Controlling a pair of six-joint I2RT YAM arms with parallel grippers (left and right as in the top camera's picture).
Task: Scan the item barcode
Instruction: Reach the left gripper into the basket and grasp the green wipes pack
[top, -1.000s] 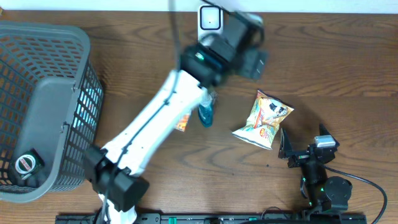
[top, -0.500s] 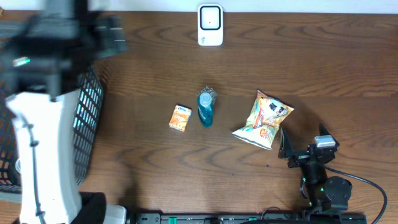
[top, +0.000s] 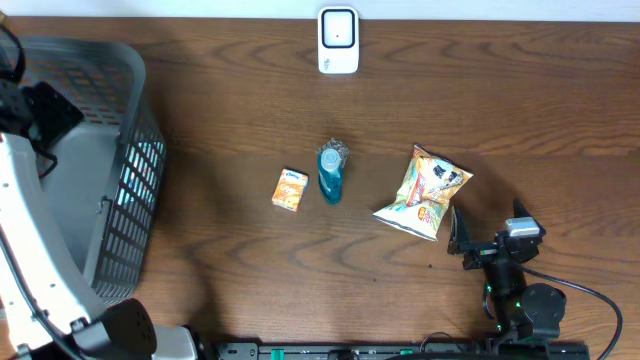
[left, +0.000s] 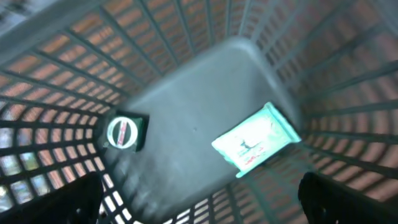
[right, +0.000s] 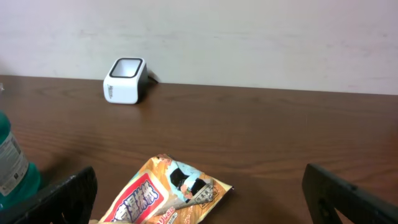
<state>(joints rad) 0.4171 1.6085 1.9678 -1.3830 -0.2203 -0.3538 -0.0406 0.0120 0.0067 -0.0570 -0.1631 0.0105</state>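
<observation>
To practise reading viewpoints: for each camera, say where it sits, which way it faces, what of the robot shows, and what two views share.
Overhead: above the table, looking down; shows the left arm over the basket and the right gripper.
Left wrist: above the basket, facing down into it; its fingers at the lower corners.
Right wrist: low over the table, facing the scanner and wall; its fingers at the lower corners.
Shared: overhead and right wrist both show scanner and snack bag.
</observation>
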